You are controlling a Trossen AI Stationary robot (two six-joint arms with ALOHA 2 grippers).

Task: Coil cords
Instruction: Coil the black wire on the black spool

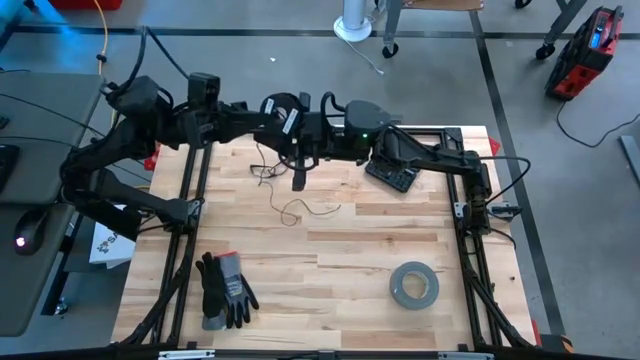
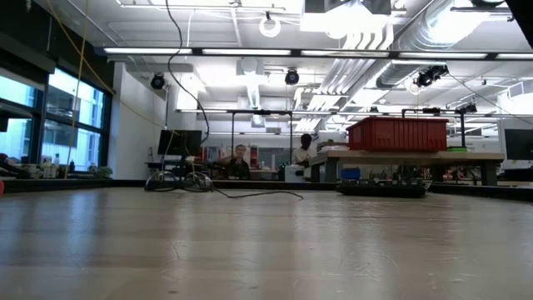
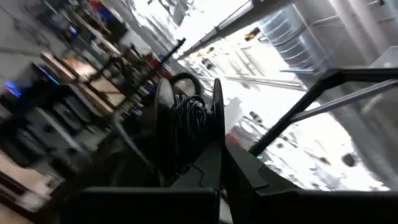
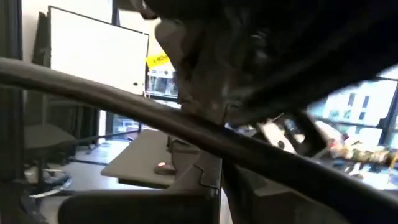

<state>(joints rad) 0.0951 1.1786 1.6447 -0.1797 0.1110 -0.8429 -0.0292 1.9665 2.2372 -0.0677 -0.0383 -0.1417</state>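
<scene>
Spool (image 1: 284, 108): small, round and black — it sat raised above the far middle of the table, where the two arms met; in the left wrist view it stood on edge (image 3: 186, 127), with dark cord wound between its two flanges.
Cord (image 1: 300, 209): one very thin dark wire — it hung from the spool down to the wooden tabletop.
Cord on the table: a loose loop and a wavy tail lay on the boards, nearer than the spool.
</scene>
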